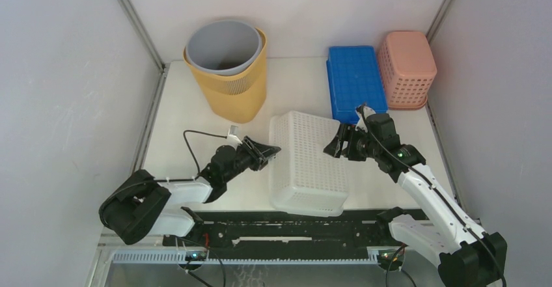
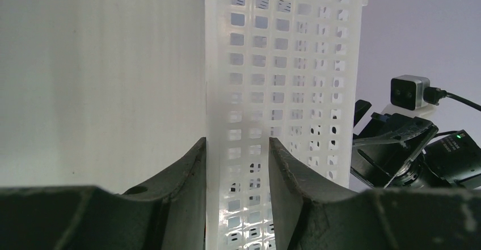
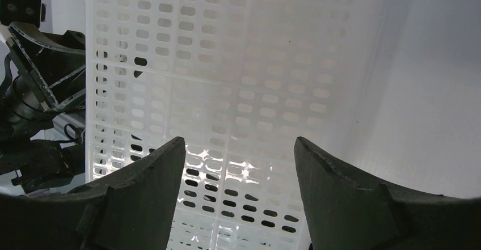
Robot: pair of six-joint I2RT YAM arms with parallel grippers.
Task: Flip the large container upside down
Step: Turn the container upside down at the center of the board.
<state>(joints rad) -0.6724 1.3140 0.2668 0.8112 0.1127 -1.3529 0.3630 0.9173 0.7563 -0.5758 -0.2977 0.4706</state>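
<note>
White perforated basket lay tipped between the arms, its long axis running toward their bases. Left gripper clamped its wall. Right gripper fingers stood apart, the basket just ahead.

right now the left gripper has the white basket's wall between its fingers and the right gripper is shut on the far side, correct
Not quite. The right gripper is open, not shut: the right wrist view shows its fingers spread wide apart, with the white basket in front of them. The rest holds: the left gripper does have the basket's wall between its fingers.
</note>
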